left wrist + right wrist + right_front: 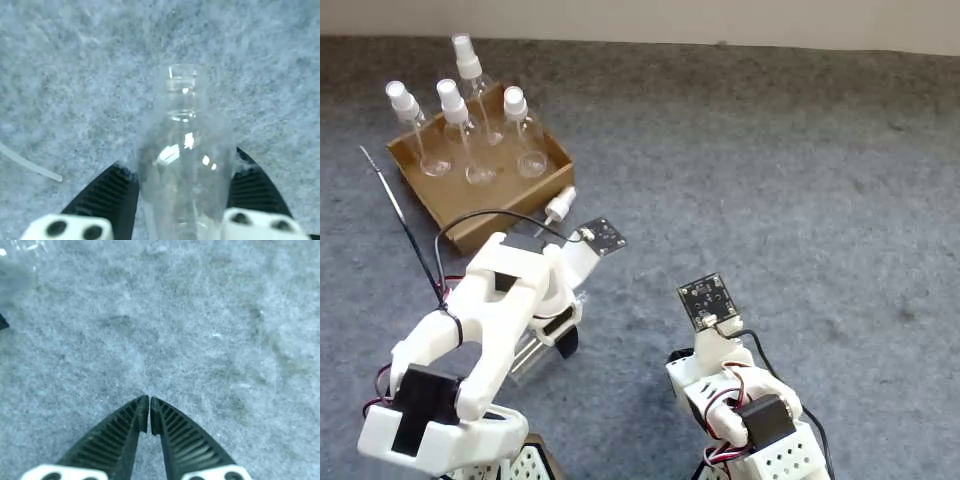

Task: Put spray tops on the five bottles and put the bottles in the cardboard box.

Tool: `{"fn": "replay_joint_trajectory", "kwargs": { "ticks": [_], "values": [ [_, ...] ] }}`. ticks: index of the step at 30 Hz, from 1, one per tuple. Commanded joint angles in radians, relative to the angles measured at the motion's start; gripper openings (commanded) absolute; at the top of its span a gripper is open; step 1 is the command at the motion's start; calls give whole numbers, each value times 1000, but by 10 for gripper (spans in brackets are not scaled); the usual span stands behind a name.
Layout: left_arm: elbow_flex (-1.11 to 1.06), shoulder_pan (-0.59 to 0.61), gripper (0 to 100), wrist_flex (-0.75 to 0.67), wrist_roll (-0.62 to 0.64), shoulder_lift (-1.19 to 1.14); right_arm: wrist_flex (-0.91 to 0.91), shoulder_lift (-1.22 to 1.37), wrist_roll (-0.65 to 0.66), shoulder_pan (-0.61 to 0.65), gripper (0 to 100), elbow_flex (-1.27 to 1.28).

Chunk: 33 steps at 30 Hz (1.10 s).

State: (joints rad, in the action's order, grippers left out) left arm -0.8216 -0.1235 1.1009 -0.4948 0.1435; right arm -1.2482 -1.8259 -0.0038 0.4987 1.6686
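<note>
High view: at upper left, a cardboard box (515,205) holds four capped bottles (470,140); a loose spray top (560,203) lies just beside it.
Left wrist view: the left gripper (182,172) clamps an uncapped clear bottle (185,125).
Right wrist view: the right gripper (149,412), jaws together, sits over grey carpet (200,315).

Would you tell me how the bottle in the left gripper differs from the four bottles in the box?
The held bottle has a bare, open neck; the boxed bottles each carry a white spray top. The held bottle is clamped in the left gripper, outside the box; the boxed bottles stand upright inside it. All are clear and look empty.
</note>
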Motion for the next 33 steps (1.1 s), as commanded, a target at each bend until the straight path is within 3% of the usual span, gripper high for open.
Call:
{"fn": "replay_joint_trajectory", "kwargs": {
  "ticks": [1,11,25,30,33],
  "values": [
    [51,-13,124,-3,5,12,-2,-13,11,-13,9,140],
    [173,-18,127,31,11,85,-2,-13,11,-13,9,140],
    [160,-50,126,164,14,656,-2,-13,11,-13,9,140],
    [61,-50,126,175,170,862,-2,-13,11,-13,9,140],
    [-28,-58,126,173,193,990,-2,-13,11,-13,9,140]
  ]
}}
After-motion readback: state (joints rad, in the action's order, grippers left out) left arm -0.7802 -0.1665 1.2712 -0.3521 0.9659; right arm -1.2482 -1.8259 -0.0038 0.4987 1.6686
